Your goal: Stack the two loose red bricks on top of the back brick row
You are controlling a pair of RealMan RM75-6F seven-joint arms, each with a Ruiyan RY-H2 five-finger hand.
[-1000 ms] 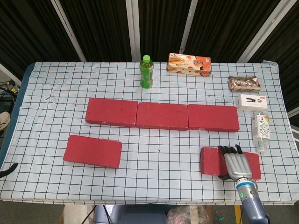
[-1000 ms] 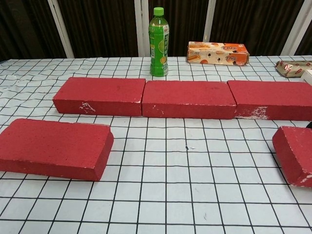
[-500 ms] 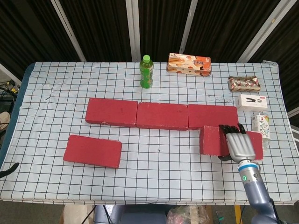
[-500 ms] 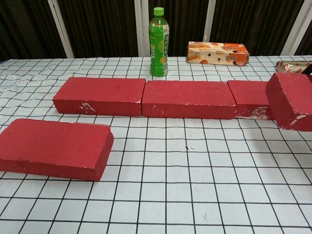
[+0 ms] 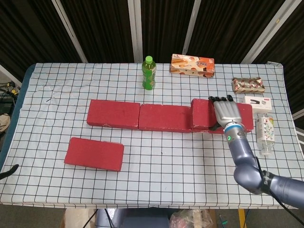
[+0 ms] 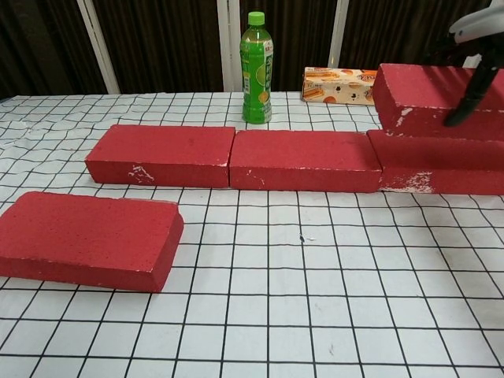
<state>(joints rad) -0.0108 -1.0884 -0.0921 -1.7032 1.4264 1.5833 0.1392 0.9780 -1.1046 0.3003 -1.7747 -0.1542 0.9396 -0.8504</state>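
Note:
My right hand (image 5: 227, 112) grips a loose red brick (image 5: 202, 114) from above and holds it over the right end of the back brick row (image 5: 142, 116). In the chest view the held brick (image 6: 421, 98) hovers above the row's right brick (image 6: 441, 169). Dark fingers (image 6: 465, 98) wrap its near face. The row's left brick (image 6: 161, 153) and middle brick (image 6: 303, 160) are bare on top. The other loose brick (image 5: 94, 153) lies flat at the front left, also seen as brick (image 6: 87, 239). My left hand is out of sight but for a dark fingertip at the left edge of the head view.
A green bottle (image 5: 148, 73) and a snack box (image 5: 192, 65) stand behind the row. At the right edge lie a wrapped packet (image 5: 248, 85), a white box (image 5: 256, 103) and a small clear bottle (image 5: 265, 133) beside my forearm.
My right hand has lifted the brick off the front right of the table and carried it back and up over the row's right brick.

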